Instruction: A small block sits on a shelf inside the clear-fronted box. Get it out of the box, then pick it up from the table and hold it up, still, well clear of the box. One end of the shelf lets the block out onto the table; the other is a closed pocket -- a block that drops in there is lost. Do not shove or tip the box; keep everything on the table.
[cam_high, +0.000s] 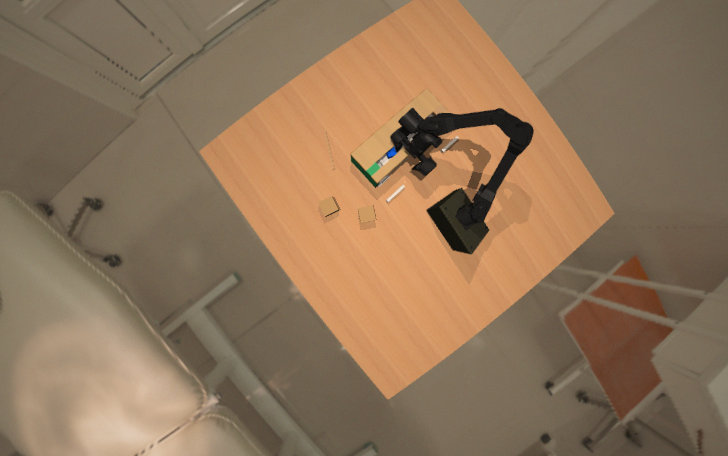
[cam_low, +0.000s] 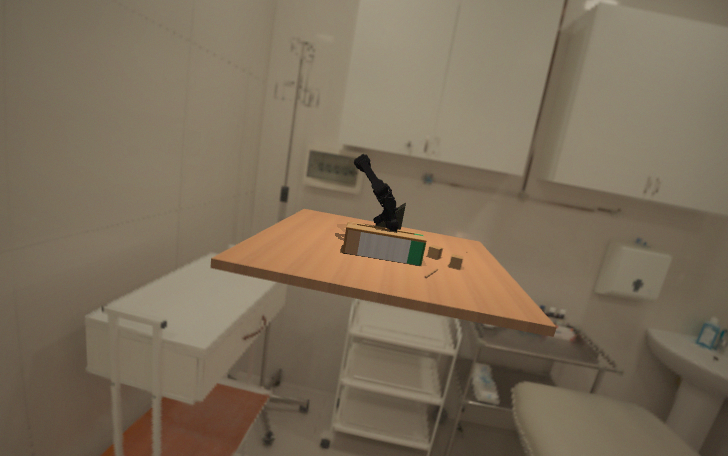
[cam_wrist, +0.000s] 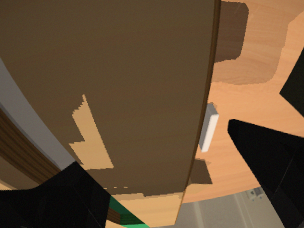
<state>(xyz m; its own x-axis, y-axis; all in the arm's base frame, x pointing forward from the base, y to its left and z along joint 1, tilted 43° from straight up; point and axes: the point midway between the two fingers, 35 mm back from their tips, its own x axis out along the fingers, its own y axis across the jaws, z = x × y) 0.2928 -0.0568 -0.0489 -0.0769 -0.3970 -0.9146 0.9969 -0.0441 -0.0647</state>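
Cream wall cabinets (cam_low: 402, 69) behind; wood-grain worktop (cam_high: 349, 268) (cam_low: 322, 268) (cam_wrist: 230, 100) carries the rig. Black parallel jaws (cam_high: 414, 141) stand wide open, nothing between the tips. They sit over the long tan wooden box (cam_high: 376, 145) (cam_low: 384, 247) (cam_wrist: 150, 75); contact with its top, can't tell.

Box: rectangular, smooth tan top with a slot, greyish panel on the long face, dark green end section (cam_high: 362, 171) (cam_low: 416, 252). Two plain tan cubes (cam_high: 329, 206) (cam_high: 366, 214) (cam_low: 455, 262) (cam_low: 434, 251) lie off the box's green end, apart from each other. White slim bar (cam_high: 395, 193) (cam_wrist: 209, 128) lies near the box on the arm-base side; second pale bar (cam_high: 450, 144) is on that same side, further from the green end.

Small blue block (cam_high: 392, 152) shows in the box's top slot, just beside the jaws seen from above, not gripped. Exact height inside the box: can't tell.
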